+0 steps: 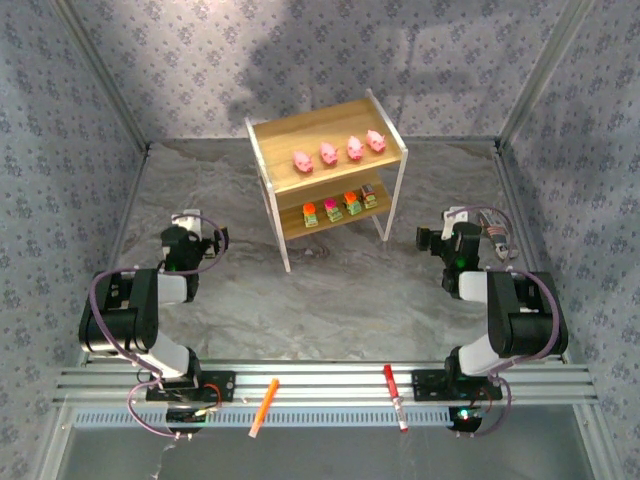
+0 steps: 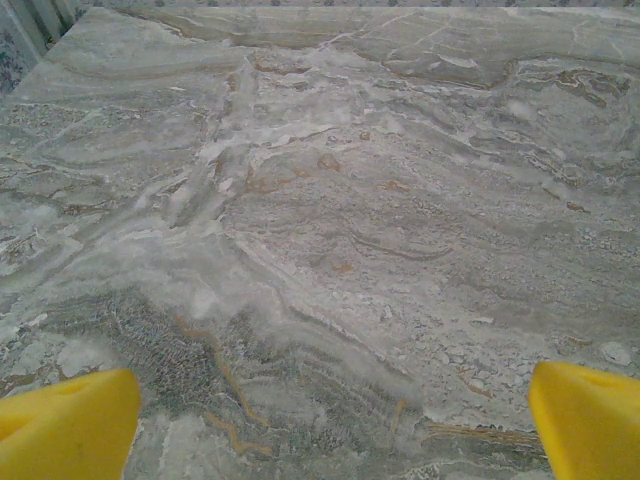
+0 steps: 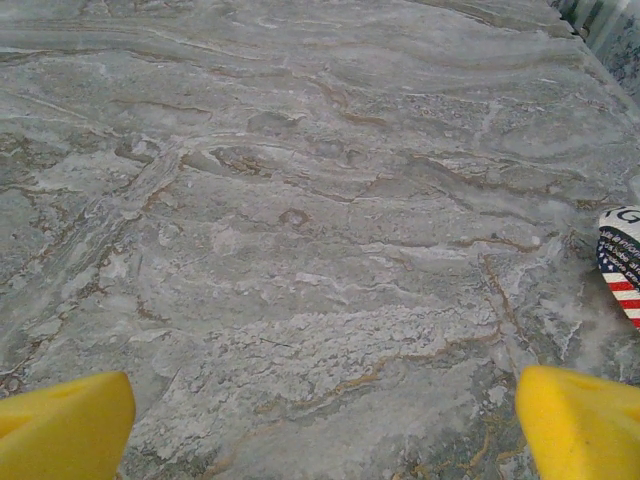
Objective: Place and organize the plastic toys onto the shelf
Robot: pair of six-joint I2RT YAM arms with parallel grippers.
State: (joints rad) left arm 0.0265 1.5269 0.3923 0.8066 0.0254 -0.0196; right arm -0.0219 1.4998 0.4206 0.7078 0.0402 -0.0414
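The left fingers (image 2: 65, 430) are spread wide over bare marble with nothing between them. The right fingers (image 3: 580, 425) are just as wide apart and also empty. In the top view both arms are folded back on their own sides of the bench (image 1: 330, 310), well apart from the shelf (image 1: 290, 135), which stands at the far middle.

Four pink pigs (image 1: 328, 153) stand in a row on the upper tier. Four blocky toys (image 1: 332, 209) line the lower tier, side by side. No toy lies on the bench, so the placing looks complete. What is left is probably a check of the rows and, at most, a small tidy.

If any toy needs a nudge, the shelf is best approached from its open near side, with the fingers level and narrowed first. The lower tier offers little headroom, and the toys look light enough that a brush could topple a neighbour. The thin white legs should be avoided, since a knock there could shake both rows. Otherwise the arms are best left parked. The orange marker (image 1: 265, 405) and the red pen (image 1: 395, 397) on the near rail are not part of the job and should be left alone.
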